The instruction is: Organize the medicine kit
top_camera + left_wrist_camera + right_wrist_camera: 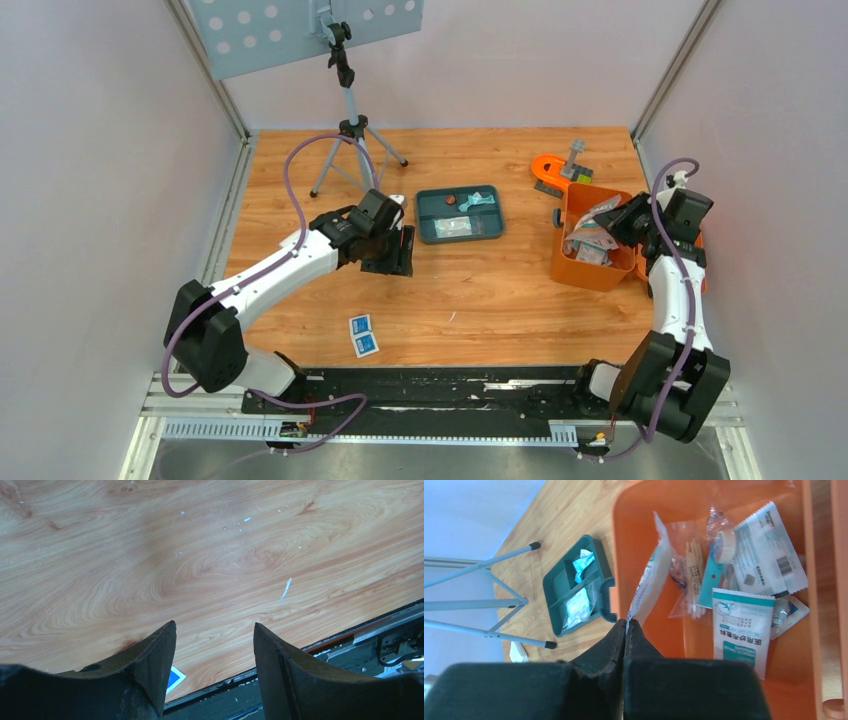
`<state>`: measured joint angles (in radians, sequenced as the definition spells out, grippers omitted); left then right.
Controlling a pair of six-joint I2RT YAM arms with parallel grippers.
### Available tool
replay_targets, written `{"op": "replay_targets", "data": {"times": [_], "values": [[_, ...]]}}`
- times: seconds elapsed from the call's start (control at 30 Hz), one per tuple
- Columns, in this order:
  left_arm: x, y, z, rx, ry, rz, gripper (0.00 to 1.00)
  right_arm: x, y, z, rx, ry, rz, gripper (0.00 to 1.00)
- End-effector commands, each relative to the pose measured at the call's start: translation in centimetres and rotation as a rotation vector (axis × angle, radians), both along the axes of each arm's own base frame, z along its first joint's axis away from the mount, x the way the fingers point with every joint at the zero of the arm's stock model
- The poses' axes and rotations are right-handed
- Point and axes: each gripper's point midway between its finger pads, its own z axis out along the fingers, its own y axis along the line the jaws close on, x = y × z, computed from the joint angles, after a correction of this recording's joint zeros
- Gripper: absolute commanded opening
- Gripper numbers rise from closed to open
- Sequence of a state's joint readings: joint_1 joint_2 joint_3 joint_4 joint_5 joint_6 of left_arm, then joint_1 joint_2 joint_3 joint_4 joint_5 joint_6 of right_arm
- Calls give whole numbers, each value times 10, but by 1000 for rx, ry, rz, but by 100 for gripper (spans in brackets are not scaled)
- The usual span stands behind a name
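My right gripper (626, 622) is shut on the edge of a flat white packet (650, 577) and holds it upright over the orange kit box (644, 502). In the top view this gripper (622, 216) is at the box (580, 272) on the right. Several more packets (744, 625) lie in the box. The green divided tray (433, 234) sits mid-table and holds a few small items; it also shows in the right wrist view (555, 587). My left gripper (396, 251) is open and empty over bare wood, left of the tray. In its wrist view (215, 630) a blue packet (174, 677) peeks out beside the left finger.
Two blue packets (363, 335) lie near the table's front edge. A tripod (350, 130) stands at the back left, with a small white item (398, 200) near it. An orange tool (553, 170) lies behind the box. Walls close both sides.
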<state>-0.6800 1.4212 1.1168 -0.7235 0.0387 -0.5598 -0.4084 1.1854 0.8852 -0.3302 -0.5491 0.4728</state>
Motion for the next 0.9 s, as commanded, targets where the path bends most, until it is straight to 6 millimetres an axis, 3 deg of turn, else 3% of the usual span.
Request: {"op": "replay_targets", "data": {"times": [0.0, 0.03, 0.13, 0.2, 0.3, 0.43, 0.53, 0.6, 0.7, 0.8, 0.87], "values": [[3, 4, 5, 0, -28, 15, 67, 4, -9, -11, -33, -13, 10, 0], [2, 5, 4, 2, -25, 16, 67, 3, -11, -16, -41, 1, 0, 2], [1, 5, 4, 4, -22, 15, 67, 0, -21, -27, -58, 47, -51, 39], [1, 5, 3, 6, -20, 14, 67, -2, -26, -24, -74, 57, -84, 54], [1, 6, 3, 8, -19, 14, 67, -5, -32, -7, -113, 30, -125, 62], [0, 8, 3, 17, -16, 18, 67, -11, -33, 35, -160, -60, -158, 64], [-1, 10, 2, 23, -13, 29, 67, -15, -19, 68, -184, -137, -135, 64], [-3, 11, -1, 30, -1, 33, 67, -16, 2, 89, -195, -187, -85, 64], [-4, 17, -11, 55, 13, 50, 67, -15, 54, 106, -199, -235, 51, 63], [-14, 24, -25, 77, 56, 62, 67, -21, 124, 99, -185, -226, 228, 63], [-22, 34, -34, 109, 76, 89, 67, -32, 170, 80, -183, -188, 348, 63]]}}
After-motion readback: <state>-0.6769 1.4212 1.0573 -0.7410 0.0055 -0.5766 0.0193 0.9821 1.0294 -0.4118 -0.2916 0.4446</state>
